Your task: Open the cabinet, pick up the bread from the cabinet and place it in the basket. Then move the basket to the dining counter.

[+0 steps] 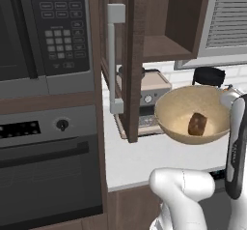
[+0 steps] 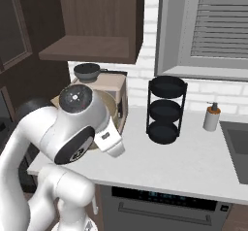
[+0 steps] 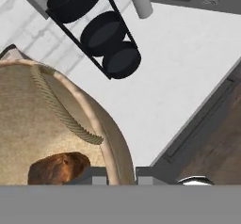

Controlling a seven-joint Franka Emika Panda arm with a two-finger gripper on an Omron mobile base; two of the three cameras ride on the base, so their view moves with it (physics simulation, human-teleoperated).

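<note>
The bread [image 1: 197,123] lies inside the basket [image 1: 176,109], which is gripped at its rim by the nearly closed gripper [image 3: 121,173] above the counter [image 1: 144,154]. The basket should be kept level during carrying.

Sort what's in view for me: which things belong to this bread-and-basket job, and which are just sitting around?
Job items:
- basket, rim pinched by the gripper
- bread, lying in the basket
- cabinet, door open

Just lying about:
- microwave
- oven
- black three-tier rack
- soap dispenser
- coffee machine
</note>
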